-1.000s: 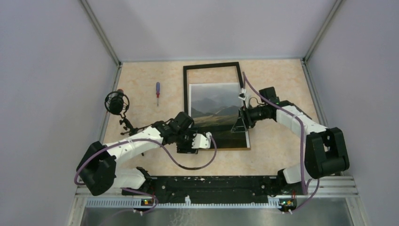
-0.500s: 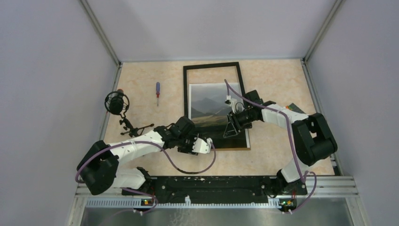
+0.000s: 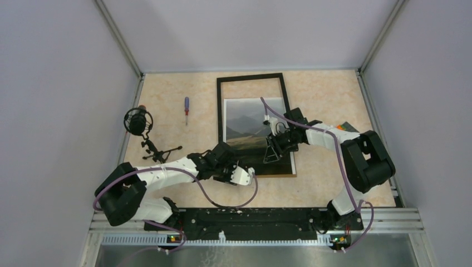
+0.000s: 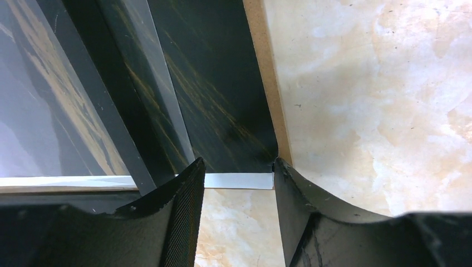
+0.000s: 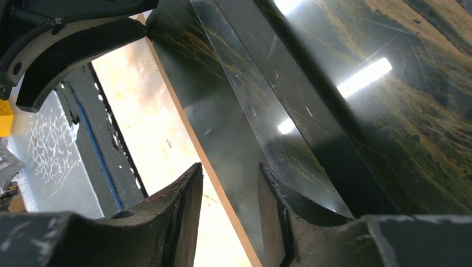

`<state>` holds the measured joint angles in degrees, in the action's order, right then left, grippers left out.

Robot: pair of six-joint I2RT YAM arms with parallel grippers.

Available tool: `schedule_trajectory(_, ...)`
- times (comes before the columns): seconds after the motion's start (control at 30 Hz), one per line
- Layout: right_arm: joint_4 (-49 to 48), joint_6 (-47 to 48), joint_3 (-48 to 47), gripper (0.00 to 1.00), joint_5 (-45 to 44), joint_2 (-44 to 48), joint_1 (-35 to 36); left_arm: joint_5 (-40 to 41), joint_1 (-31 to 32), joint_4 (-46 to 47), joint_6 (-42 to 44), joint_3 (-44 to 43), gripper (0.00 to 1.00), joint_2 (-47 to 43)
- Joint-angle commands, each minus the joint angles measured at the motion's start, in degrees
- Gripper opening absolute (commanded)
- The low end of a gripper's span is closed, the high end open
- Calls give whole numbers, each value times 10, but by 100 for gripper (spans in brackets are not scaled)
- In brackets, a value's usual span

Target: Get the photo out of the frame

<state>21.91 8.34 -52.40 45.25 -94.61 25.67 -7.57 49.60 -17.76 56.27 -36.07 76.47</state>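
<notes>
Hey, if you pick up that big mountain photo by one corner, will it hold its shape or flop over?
Probably flop: the photo is large, and its white edge looks paper-thin in the left wrist view. It likely weighs little, so it should slide easily. A hard corner pinch might crease it.
</notes>
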Motion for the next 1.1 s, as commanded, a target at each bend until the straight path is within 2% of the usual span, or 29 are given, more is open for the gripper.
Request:
schedule_trajectory(0.0, -4, 30, -7, 43, -16, 12, 6, 31, 2, 40, -16, -5, 53, 4)
schedule_trajectory(0.17, 0, 54, -2, 54, -35, 43, 6, 33, 3, 32, -36, -28, 51, 0)
schedule_trajectory(0.3, -3, 81, 10, 59, -48, 68, 6, 33, 1, 28, -44, -41, 50, 1)
schedule_trajectory(0.67, -38, 160, 63, 63, -66, 132, 11, 41, -4, 32, -48, -54, 45, 16)
schedule_trajectory(0.73, -36, 163, 65, 63, -71, 134, 11, 3, -11, 3, -34, -57, 49, 10)
schedule_trajectory(0.8, -31, 163, 64, 63, -71, 135, 11, -27, -12, -40, -26, -64, 60, 9)
schedule_trajectory(0.87, -28, 164, 63, 63, -66, 135, 11, -41, -11, -59, -19, -65, 67, 6)
schedule_trajectory(1.07, -16, 166, 59, 62, -68, 122, 18, -9, -10, -45, -3, -48, 70, 20)
